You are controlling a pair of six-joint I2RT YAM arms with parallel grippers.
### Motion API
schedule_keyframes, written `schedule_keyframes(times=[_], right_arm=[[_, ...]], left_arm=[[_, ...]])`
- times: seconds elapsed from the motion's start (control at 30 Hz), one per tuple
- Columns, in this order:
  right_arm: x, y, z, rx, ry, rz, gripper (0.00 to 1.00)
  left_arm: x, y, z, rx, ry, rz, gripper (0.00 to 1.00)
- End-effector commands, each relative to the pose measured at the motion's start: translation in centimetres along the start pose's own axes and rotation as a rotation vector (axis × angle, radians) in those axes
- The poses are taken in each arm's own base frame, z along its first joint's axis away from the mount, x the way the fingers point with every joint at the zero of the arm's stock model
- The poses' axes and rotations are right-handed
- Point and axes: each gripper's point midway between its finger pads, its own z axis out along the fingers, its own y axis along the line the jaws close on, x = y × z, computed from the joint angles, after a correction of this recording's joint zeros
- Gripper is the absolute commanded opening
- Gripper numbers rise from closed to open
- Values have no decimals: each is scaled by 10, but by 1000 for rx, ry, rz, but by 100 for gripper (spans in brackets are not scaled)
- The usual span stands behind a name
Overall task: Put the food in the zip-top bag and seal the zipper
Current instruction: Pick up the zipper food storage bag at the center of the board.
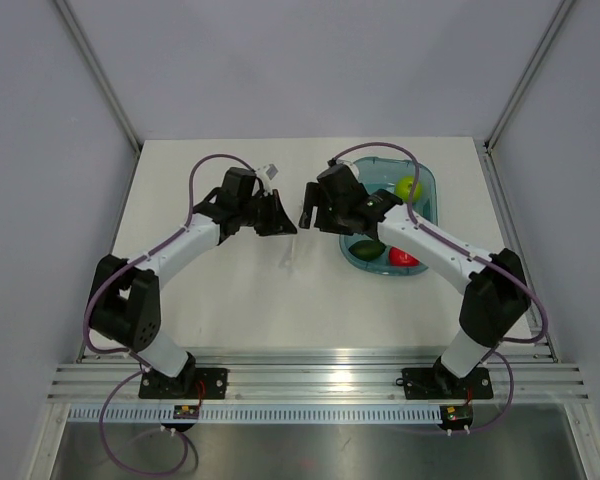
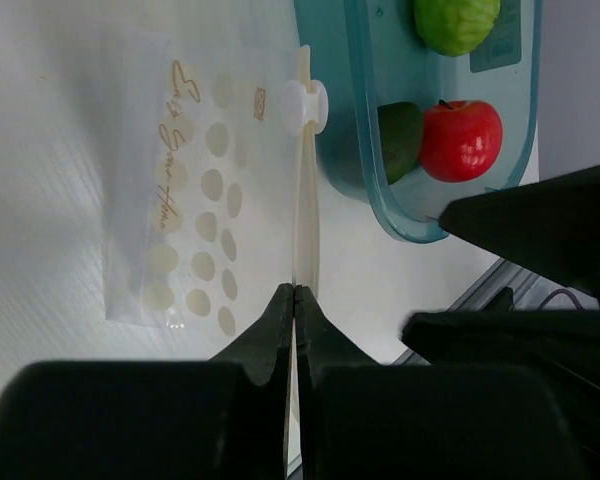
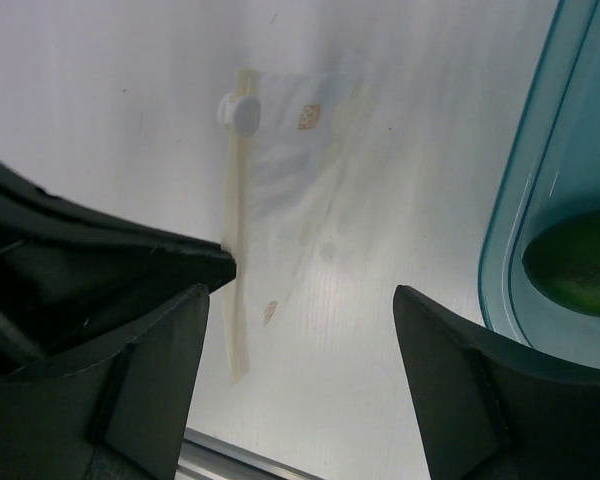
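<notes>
The clear zip-top bag, printed with pale dots, lies spread to the left in the left wrist view. Its zipper strip carries a white slider. My left gripper is shut on this strip partway along. In the top view the left gripper and right gripper face each other, with the bag faint below them. My right gripper is open and empty above the bag. The dark green food lies in the teal tray and also shows in the right wrist view.
The tray also holds a lime-green apple and a red round item. The tray's rim is just right of the right gripper. Grey walls enclose the table on three sides, and a metal rail runs along the near edge.
</notes>
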Motion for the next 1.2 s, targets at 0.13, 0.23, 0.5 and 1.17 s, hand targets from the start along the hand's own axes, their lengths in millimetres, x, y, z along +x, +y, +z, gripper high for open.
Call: schedule_keyframes(times=[0.13,0.23,0.5,1.17], right_arm=[[1,6,21,30,25,25,80],[5,6,28,33,38,23,79],[13,-1,45,74,60,16,73],[-10,2,41,110,-7,-12,0]], left_arm=[[-16,-25,-14,82,-64,11,0],[-16,-22,-14,77,-61,11,0],[-18,-28,-18,96,-60,22,0],[-15,34,-22,-100,-2,-8,0]])
